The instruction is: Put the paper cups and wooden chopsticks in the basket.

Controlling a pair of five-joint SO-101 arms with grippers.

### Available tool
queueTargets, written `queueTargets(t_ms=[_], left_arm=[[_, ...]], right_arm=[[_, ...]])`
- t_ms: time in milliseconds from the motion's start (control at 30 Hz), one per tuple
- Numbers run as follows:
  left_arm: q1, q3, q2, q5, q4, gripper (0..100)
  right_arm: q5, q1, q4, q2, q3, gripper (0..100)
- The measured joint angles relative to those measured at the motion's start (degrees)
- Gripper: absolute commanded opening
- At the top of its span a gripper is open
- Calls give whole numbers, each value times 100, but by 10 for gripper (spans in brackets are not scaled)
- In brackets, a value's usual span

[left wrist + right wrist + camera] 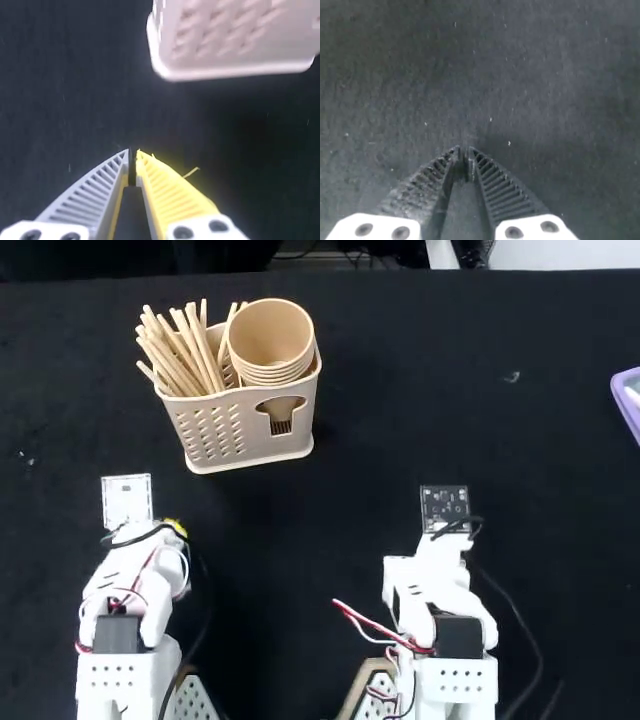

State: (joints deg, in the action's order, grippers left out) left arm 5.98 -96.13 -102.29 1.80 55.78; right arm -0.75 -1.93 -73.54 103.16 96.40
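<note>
I see the basket [245,420] standing upright on the far left part of the table [450,410]. It is beige plastic with rounded corners, rows of small slots in its walls and a keyhole-shaped cut-out in the front. A nested stack of tan paper cups [272,340] sits in its right half, mouth up. A bundle of pale wooden chopsticks [180,355] leans fanned out in its left half, the ends rising above the rim. The table has a matt black cloth flecked with lint.

The high view shows both white arms folded back at the near edge, well apart from the basket. At the right edge a lilac object [628,400] is cut off, and I cannot identify it.

The left wrist view shows the left gripper [132,155] over bare cloth. Its ribbed grey finger [95,190] and ribbed yellow finger [170,195] are pressed together at the tips with nothing between them. The basket's lower wall [235,45] lies beyond, blurred, its contents out of frame. A thin pale strand sticks off the yellow finger.

The right wrist view shows the right gripper [464,152] with dark ribbed fingers likewise pressed together and empty, above speckled cloth.
</note>
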Motion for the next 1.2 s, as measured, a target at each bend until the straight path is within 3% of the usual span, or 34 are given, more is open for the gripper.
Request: queueTargets(t_ms=[167,400,1200], left_arm=[[9,0,-167,0,1187,33],[9,0,-167,0,1600,32],[9,0,-167,0,1705,31]], right_arm=[[0,0,-53,0,0,12],[0,0,-70,0,0,12],[0,-26,-79,0,0,12]])
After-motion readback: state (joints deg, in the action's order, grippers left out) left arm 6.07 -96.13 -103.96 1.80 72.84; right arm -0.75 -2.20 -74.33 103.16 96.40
